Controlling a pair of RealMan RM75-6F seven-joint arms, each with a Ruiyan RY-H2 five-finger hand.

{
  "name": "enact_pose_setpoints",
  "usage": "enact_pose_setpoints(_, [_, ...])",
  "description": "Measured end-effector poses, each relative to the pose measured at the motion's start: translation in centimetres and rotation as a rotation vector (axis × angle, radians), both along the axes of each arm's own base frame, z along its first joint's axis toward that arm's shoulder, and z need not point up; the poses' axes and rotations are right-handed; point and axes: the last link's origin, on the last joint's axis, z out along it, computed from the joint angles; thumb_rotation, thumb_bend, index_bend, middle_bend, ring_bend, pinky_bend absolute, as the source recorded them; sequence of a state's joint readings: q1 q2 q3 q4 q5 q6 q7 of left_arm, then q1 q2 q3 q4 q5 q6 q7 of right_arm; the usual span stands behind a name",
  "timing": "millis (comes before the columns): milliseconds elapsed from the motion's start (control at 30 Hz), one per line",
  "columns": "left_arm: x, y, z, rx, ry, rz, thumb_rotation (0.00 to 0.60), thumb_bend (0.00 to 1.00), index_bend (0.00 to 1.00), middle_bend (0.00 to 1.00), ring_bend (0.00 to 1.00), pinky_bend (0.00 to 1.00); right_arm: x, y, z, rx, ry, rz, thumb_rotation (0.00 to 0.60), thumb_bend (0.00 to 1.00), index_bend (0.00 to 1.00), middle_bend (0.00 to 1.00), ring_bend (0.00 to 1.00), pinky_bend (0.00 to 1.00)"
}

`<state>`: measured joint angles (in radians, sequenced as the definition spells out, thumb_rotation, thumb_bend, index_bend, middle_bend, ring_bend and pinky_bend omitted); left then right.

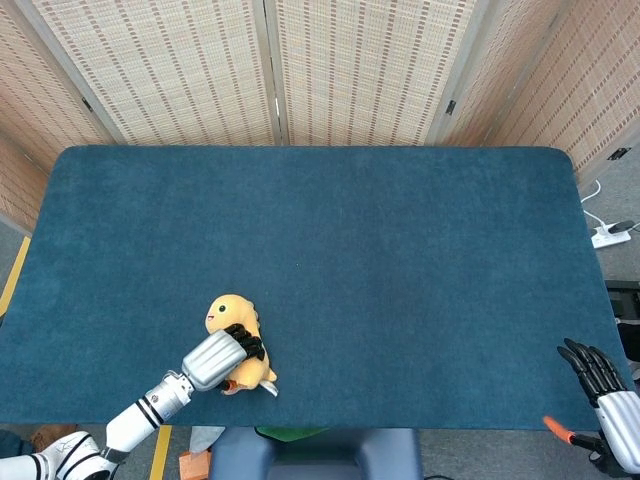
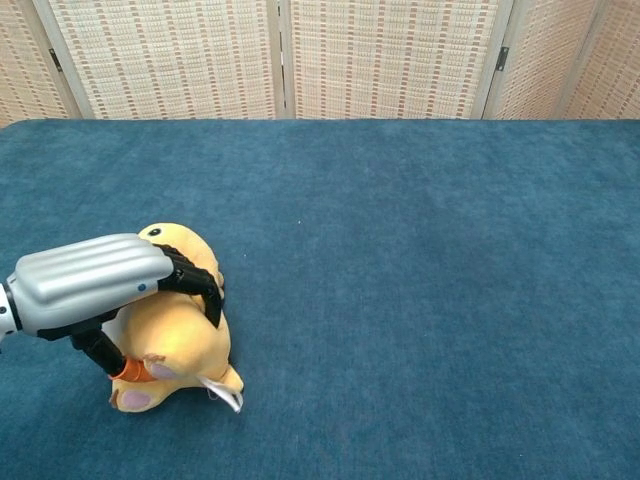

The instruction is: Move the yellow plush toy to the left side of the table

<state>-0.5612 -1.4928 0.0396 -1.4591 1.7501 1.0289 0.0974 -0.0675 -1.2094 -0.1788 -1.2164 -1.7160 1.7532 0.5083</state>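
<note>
The yellow plush toy (image 1: pixel 231 317) (image 2: pixel 180 330) lies near the front edge of the blue table (image 1: pixel 350 240), left of centre. My left hand (image 1: pixel 215 358) (image 2: pixel 100 285) lies over its body, black fingers curled around the far side and the orange-tipped thumb pressing the near side, so it grips the toy. The toy's head pokes out behind the hand. My right hand (image 1: pixel 600 385) hangs over the table's front right corner, fingers spread and holding nothing; the chest view does not show it.
Woven folding screens (image 1: pixel 300 70) stand behind the table. A white power strip (image 1: pixel 610 235) lies on the floor at the right. Bare blue cloth (image 2: pixel 420 250) stretches across the middle and right of the table.
</note>
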Motion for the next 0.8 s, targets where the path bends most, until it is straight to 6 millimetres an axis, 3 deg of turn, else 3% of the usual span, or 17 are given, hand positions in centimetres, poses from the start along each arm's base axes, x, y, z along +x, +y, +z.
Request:
enact_pose_setpoints(100, [0.1,0.0,0.4,0.057,-0.034,-0.035,0.6,0.61,0.74,0.82,0.72,1.0,0.1,0.1,-0.1,0.005,-0.003,0.003,0.6,0.13,0.0,0.0,0.0,0.0])
enact_pose_setpoints(367, [-0.4,-0.5,3.9,0.239,-0.077,-0.209,0.6,0.63,0.74,0.83,0.73,1.0,0.4,0.1,-0.5,0.022,-0.006,0.008,0.6,0.13,0.0,0.0,0.0,0.0])
enact_pose_setpoints(600, [-4.2,-1.3,8.6,0.316,0.057,-0.309,0.6,0.63,0.74,0.83,0.73,1.0,1.0,0.2,-0.9,0.027,0.004,0.017,0.6,0.13,0.0,0.0,0.0,0.0])
enact_pose_setpoints(800, [-8.1,-1.2,10.1,0.298,0.127,-0.296,0.6,0.62,0.74,0.83,0.73,1.0,2.0,0.4,-1.5,0.026,0.021,0.023,0.6,0.13,0.0,0.0,0.0,0.0])
